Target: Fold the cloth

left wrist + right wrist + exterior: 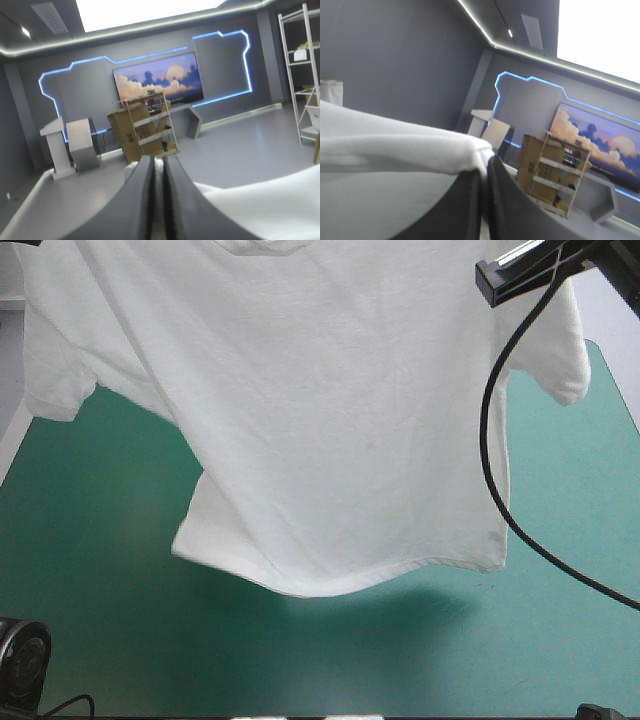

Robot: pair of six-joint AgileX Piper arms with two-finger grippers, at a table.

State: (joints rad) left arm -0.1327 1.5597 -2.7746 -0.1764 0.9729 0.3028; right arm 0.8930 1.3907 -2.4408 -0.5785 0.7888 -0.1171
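High view: the T-shirt [340, 440] hangs full-length over the teal-green worktop [100, 620], its hem apparently clear of the cover and its sleeves drooping. I'd judge it soft, light and limp, best held by its top corners (the shoulders, most likely). Left wrist view: the left pincer [159, 167] is raised, looking level into the room, its black fingers all but together and clamped on white fabric. Right wrist view: the right pincer [484, 172] is likewise raised, nipped onto a bunched edge of the T-shirt.
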